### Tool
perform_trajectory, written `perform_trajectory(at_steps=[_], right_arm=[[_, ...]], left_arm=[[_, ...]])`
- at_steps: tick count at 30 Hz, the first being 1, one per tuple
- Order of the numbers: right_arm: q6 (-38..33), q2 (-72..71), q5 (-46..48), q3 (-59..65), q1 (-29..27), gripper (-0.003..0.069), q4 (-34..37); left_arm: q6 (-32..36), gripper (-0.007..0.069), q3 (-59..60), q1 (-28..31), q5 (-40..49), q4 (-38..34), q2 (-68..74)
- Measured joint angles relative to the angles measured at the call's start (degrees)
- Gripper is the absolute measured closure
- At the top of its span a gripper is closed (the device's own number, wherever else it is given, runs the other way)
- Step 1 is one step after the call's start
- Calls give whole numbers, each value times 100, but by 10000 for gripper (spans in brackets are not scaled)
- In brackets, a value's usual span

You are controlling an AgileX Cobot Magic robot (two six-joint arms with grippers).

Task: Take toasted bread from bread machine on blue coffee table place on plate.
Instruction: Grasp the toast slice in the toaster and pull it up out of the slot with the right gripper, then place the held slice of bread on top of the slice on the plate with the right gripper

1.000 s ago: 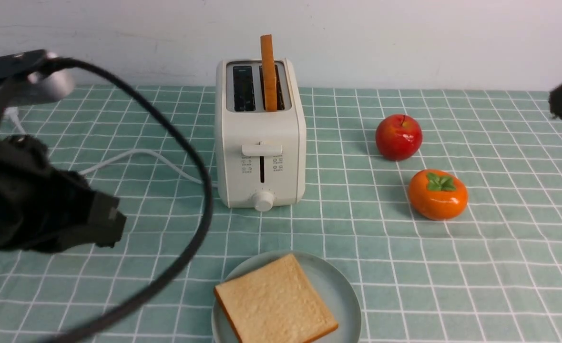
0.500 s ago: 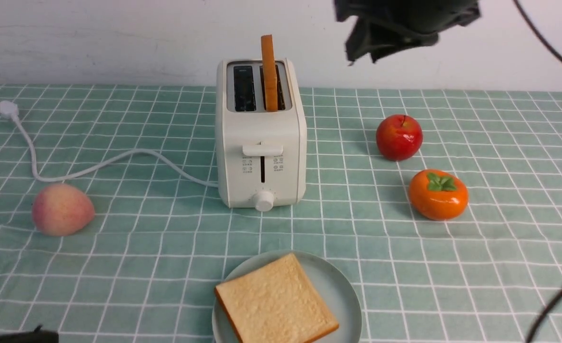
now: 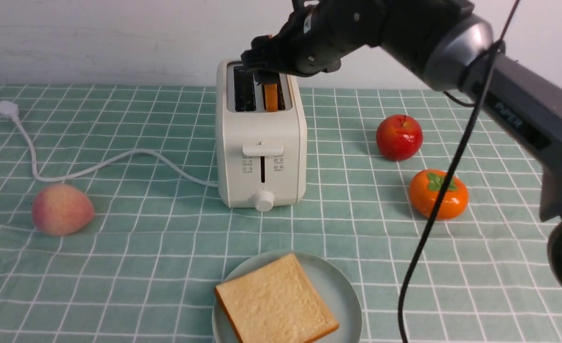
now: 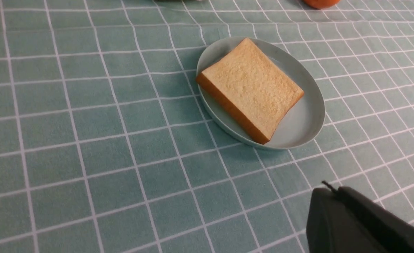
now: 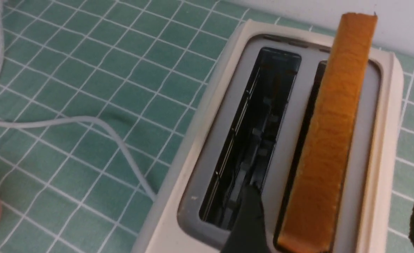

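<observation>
One slice of toasted bread (image 3: 271,97) stands on edge in the right slot of the bread machine (image 3: 261,157). In the front view its top is hidden behind the right arm (image 3: 433,33). The right wrist view shows that slice (image 5: 333,133) along its whole orange-brown crust, rising above the slot. The right jaws are spread wide to either side of it, one dark finger (image 5: 249,221) by the strip between the slots and the other at the frame's edge, neither seen touching the crust. That view also looks down into the dark left slot. The second slice (image 3: 276,305) lies flat on the plate (image 3: 345,295) at the near side of the tabletop (image 3: 118,267). The front view cuts off its near corner, while the left wrist view shows slice (image 4: 250,88) and plate (image 4: 310,119) whole. There the left jaws appear only as a dark closed tip over the cloth, holding nothing. The front view alone shows the apple (image 3: 399,137), right of the machine, with a persimmon (image 3: 438,194) nearer, a peach (image 3: 62,209) and the white cord (image 3: 118,159) to its left.
</observation>
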Motion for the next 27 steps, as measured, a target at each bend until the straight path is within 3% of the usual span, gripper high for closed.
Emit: perform_trajectory(at_steps=[2, 5, 9, 10, 15, 23, 27], right_arm=[[14, 183, -286, 0, 0, 134, -22], [115, 352, -391, 0, 0, 266, -54], [137, 321, -257, -4, 0, 561, -225], [142, 264, -179, -11, 0, 580, -232], [93, -357, 289, -11, 0, 566, -357], [-369, -2461, 2316, -132, 0, 566, -584], [-454, -2924, 2710, 74, -13, 566, -360]], left_arm=[[-46, 638, 5, 0, 90, -6, -18], [-59, 638, 5, 0, 123, -56, -23], [-54, 638, 5, 0, 130, -110, -23], [-54, 638, 5, 0, 130, -117, -23], [-54, 638, 5, 0, 137, -189, -23], [184, 638, 5, 0, 137, -189, -23], [217, 638, 5, 0, 124, -178, -23]])
